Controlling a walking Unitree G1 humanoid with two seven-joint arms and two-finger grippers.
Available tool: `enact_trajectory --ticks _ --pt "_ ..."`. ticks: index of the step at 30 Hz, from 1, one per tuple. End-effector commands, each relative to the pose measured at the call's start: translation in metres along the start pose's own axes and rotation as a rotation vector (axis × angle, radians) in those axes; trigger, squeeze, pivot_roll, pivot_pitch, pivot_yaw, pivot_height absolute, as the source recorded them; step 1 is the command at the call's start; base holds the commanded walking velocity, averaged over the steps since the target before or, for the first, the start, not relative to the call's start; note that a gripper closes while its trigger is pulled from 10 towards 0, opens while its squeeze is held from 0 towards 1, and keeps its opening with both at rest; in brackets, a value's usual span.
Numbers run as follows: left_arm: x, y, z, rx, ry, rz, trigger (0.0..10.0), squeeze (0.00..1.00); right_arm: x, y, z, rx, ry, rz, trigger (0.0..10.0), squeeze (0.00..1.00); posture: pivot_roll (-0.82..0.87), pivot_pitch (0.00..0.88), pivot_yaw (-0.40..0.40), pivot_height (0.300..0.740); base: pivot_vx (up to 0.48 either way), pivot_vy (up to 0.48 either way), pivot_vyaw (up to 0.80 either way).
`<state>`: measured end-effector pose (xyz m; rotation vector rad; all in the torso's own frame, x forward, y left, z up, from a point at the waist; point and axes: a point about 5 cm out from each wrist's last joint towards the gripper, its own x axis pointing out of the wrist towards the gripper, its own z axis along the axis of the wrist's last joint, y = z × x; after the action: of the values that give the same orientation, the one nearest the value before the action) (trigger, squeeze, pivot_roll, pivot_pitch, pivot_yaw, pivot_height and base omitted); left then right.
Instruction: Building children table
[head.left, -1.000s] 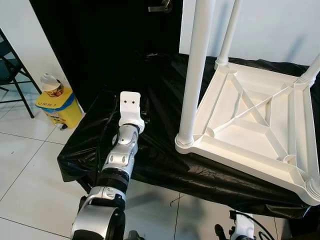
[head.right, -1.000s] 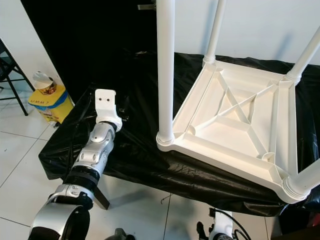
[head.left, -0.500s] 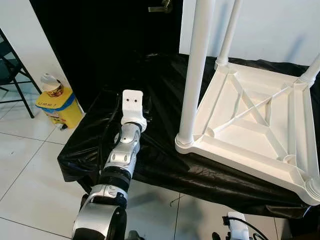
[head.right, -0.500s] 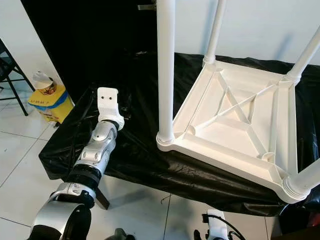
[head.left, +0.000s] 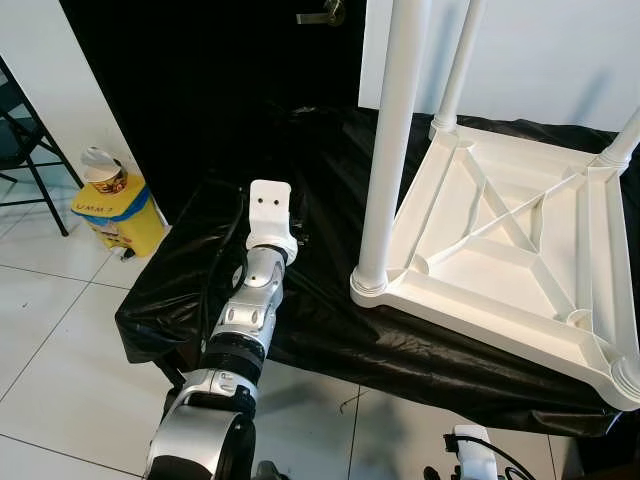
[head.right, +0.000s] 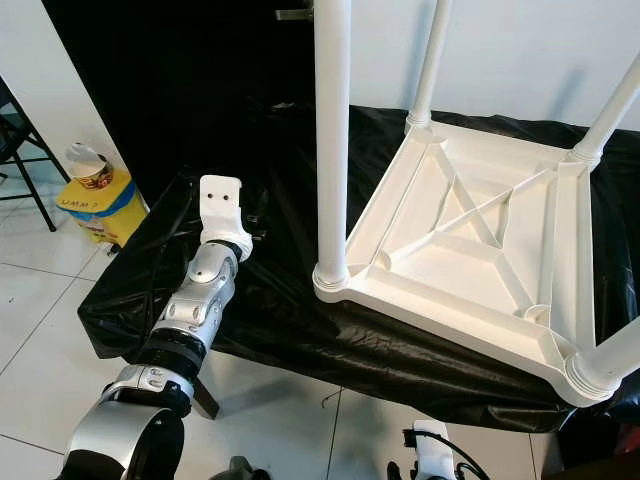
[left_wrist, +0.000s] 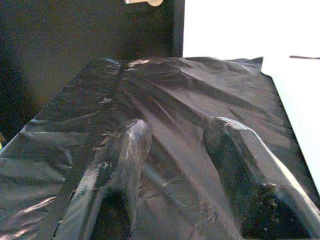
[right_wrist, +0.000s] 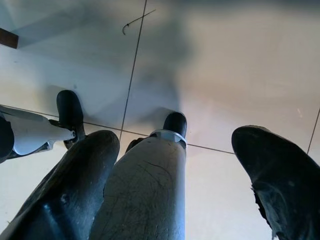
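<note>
The white children's table (head.left: 500, 235) lies upside down on a black plastic sheet (head.left: 330, 335), with its legs pointing up; the nearest leg (head.left: 395, 130) stands at the front left corner. My left arm (head.left: 250, 300) reaches over the sheet, left of the table and apart from it. In the left wrist view my left gripper (left_wrist: 175, 130) is open just above the crinkled plastic, holding nothing. My right gripper (right_wrist: 177, 137) hangs low over the tiled floor with its fingers spread. My own leg and foot show below, clear of the fingers.
A yellow bin (head.left: 118, 212) with a can on top stands on the floor at the left. Beside it is a dark folding chair (head.left: 20, 140). A black door with a handle (head.left: 322, 14) is behind the sheet. White floor tiles run along the front.
My left arm has reached a little further forward and to the right, toward the table. The right wrist at the bottom edge has shifted slightly. The table has not moved.
</note>
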<state>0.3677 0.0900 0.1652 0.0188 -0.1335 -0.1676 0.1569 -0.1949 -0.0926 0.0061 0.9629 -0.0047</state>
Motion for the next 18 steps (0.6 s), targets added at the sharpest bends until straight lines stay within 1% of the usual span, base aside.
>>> enact_trajectory --ticks 1,6,10,12,14,18 --pt "-0.002 -0.002 -0.005 0.009 0.012 -0.014 10.0 0.0 -0.002 0.001 -0.01 -0.002 0.039 -0.002 10.0 0.19 0.03 0.0 -0.007 0.74 0.0 0.0 0.0" --pt "-0.005 -0.003 -0.009 0.009 0.016 -0.019 10.0 0.0 -0.002 -0.001 -0.011 -0.003 0.044 -0.01 10.0 0.19 0.02 0.0 -0.005 0.74 0.0 0.0 0.0" --pt "-0.01 -0.005 -0.017 -0.001 0.027 -0.021 10.0 0.0 -0.003 -0.002 -0.013 0.005 0.05 -0.02 10.0 0.24 0.02 0.0 -0.006 0.74 0.0 0.0 0.0" --pt "-0.01 -0.005 -0.017 -0.001 0.027 -0.021 10.0 0.0 -0.003 -0.002 -0.013 0.005 0.05 -0.02 10.0 0.24 0.02 0.0 -0.006 0.74 0.0 0.0 0.0" --pt "-0.014 -0.005 -0.027 0.002 0.055 -0.017 10.0 0.0 -0.003 -0.002 -0.014 0.005 0.054 -0.023 10.0 0.25 0.02 0.0 -0.006 0.74 0.0 0.0 0.0" --pt "-0.015 -0.005 -0.03 0.004 0.064 -0.016 10.0 0.0 -0.003 -0.002 -0.015 0.004 0.055 -0.023 10.0 0.25 0.02 0.0 -0.006 0.74 0.0 0.0 0.0"
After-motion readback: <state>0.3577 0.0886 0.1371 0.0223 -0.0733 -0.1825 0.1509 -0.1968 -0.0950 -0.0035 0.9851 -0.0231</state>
